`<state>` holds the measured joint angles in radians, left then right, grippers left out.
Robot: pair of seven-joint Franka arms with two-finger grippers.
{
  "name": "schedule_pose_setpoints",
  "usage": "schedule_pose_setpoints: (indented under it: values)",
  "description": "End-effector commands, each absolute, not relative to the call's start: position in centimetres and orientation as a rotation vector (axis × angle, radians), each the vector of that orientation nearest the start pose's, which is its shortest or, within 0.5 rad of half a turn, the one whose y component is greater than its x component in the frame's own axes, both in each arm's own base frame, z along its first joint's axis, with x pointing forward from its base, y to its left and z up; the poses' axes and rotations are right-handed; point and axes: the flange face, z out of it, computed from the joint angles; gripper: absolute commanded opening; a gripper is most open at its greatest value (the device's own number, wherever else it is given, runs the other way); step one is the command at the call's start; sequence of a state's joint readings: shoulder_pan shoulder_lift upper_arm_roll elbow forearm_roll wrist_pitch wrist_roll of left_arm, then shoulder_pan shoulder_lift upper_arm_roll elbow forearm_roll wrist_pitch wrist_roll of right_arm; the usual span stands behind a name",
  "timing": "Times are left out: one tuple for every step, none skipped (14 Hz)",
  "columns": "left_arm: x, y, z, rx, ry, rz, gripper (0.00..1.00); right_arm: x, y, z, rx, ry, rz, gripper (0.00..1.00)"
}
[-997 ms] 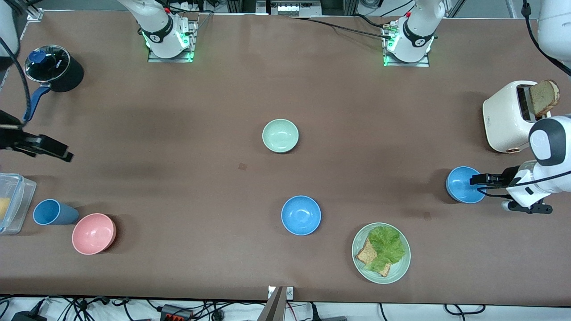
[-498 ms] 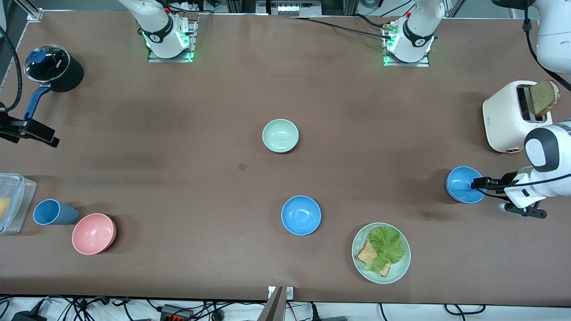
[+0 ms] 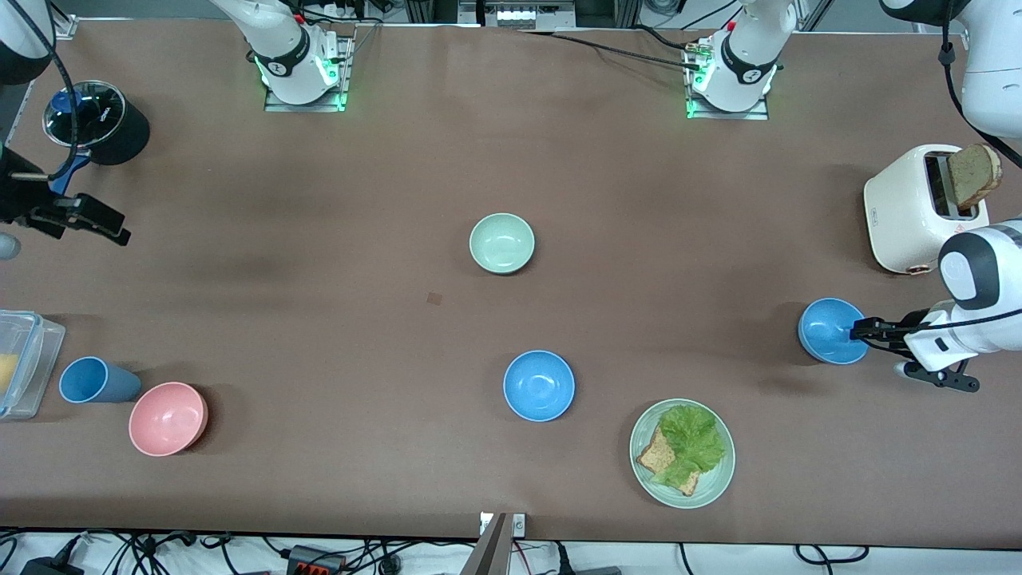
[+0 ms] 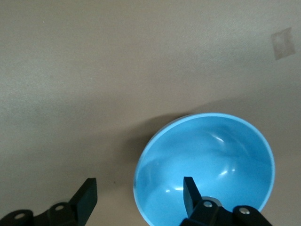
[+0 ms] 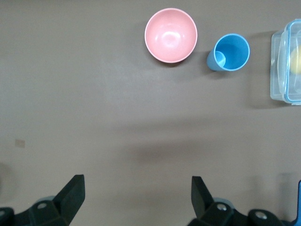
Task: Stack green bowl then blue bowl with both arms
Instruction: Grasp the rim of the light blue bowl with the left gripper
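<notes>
The pale green bowl (image 3: pixel 501 243) sits at the table's middle. One blue bowl (image 3: pixel 539 385) lies nearer to the front camera than it. A second blue bowl (image 3: pixel 830 330) (image 4: pixel 207 165) stands toward the left arm's end of the table. My left gripper (image 3: pixel 857 329) (image 4: pixel 138 193) is open and low over this bowl's rim. One finger (image 4: pixel 189 190) is inside the bowl, the other (image 4: pixel 88 193) outside, and neither touches the wall. My right gripper (image 3: pixel 116 231) (image 5: pixel 136 190) hangs open and empty over bare table at the right arm's end.
A white toaster (image 3: pixel 914 208) with a bread slice stands just farther from the camera than my left gripper. A green plate (image 3: pixel 645 471) holds lettuce and toast. A pink bowl (image 3: pixel 168 418) (image 5: pixel 170 34), blue cup (image 3: pixel 96 380) (image 5: pixel 230 52), clear container (image 3: pixel 20 363) and black pot (image 3: pixel 100 121) occupy the right arm's end.
My left gripper's fingers have drawn closer together astride the blue bowl's rim. My right gripper has moved away from the front camera toward the black pot.
</notes>
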<state>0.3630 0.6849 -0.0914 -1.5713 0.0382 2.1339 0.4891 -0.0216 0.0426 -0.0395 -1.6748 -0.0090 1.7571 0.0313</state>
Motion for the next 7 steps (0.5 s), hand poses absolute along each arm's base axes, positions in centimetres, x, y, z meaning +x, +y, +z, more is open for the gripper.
schedule_pose_setpoints:
  values:
    - [66.4,19.8,22.4,-3.174,0.413,0.149,0.78,56.4,-3.8,58.1,-3.162,0.088,-0.057,1.0]
    - [66.3,19.8,22.2,-3.176,0.413,0.155,0.76,56.5,-3.8,58.4,-3.163,0.061,-0.057,1.0]
    - [66.2,19.7,21.6,-3.179,0.413,0.166,0.75,56.5,-3.7,58.4,-3.164,0.042,-0.059,1.0]
    - [66.1,19.8,21.2,-3.181,0.411,0.175,0.73,56.5,-3.7,58.3,-3.164,0.042,-0.054,1.0]
    - [66.0,19.9,21.0,-3.183,0.412,0.179,0.7,56.6,-3.8,58.1,-3.164,0.044,-0.052,1.0]
    - [66.0,19.9,21.0,-3.183,0.412,0.179,0.68,56.6,-3.8,58.1,-3.165,0.044,-0.054,1.0]
    - [66.0,20.0,20.9,-3.184,0.409,0.184,0.65,56.5,-3.7,58.3,-3.165,0.041,-0.059,1.0]
